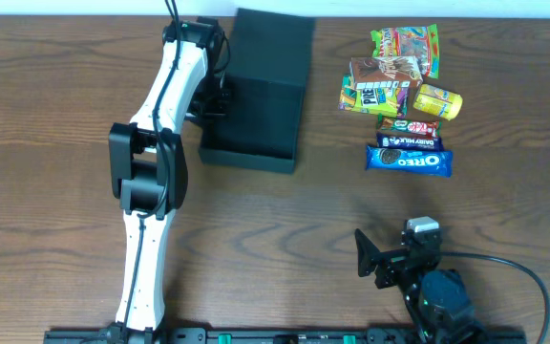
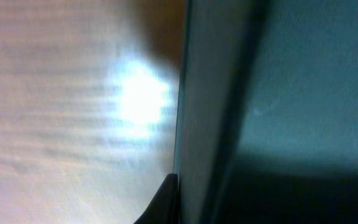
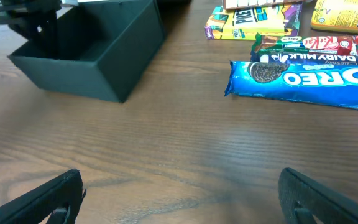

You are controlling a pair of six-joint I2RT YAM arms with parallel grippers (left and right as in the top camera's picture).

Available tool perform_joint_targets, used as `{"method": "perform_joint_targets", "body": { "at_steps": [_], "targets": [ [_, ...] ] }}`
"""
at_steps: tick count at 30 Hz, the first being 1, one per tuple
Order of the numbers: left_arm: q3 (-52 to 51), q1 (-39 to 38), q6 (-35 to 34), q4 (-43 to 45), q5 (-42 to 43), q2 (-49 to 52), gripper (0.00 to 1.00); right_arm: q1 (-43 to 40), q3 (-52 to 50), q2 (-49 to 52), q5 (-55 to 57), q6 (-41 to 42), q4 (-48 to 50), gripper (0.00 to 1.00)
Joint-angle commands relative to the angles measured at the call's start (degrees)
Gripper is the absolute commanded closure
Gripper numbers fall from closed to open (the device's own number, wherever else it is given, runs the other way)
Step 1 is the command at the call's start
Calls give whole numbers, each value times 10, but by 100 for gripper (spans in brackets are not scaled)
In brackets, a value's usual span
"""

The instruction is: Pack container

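The container (image 1: 256, 91) is a dark box standing open at the table's far middle, its flap lid (image 1: 275, 38) raised behind it. My left gripper (image 1: 220, 97) is at the box's left wall and shut on it. In the left wrist view one dark finger (image 2: 165, 202) presses the outside of that teal wall (image 2: 197, 124); the other finger is hidden. The box (image 3: 104, 62) also shows far left in the right wrist view. My right gripper (image 1: 391, 256) rests near the front edge with its jaws wide open (image 3: 182, 199) over bare wood.
Snack packets lie in a heap at the back right: a blue Oreo pack (image 1: 409, 160) (image 3: 303, 78), a Dairy Milk bar (image 1: 411, 142), a KitKat (image 1: 411, 126), a yellow packet (image 1: 437, 101) and several colourful bags (image 1: 404, 43).
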Motion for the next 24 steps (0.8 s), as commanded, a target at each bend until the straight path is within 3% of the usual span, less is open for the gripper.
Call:
{"method": "perform_joint_targets", "body": {
  "at_steps": [1,3,6,16,24],
  "targets": [
    [1,0,-104,-24,-1,-1,94,-3,-2,-3,4,-10,0,1],
    [1,-5,-149,-51,6,-1,94,-3,-2,-3,4,-11,0,1],
    [1,-17,-155,-72,14,-1,94,-3,-2,-3,4,-10,0,1],
    [1,-94,-126,-106,-46,-4,94,-3,-2,-3,4,-11,0,1],
    [-16,-81,-99,-97,-40,-59,94,-3,-2,-3,4,-10,0,1]
  ]
}}
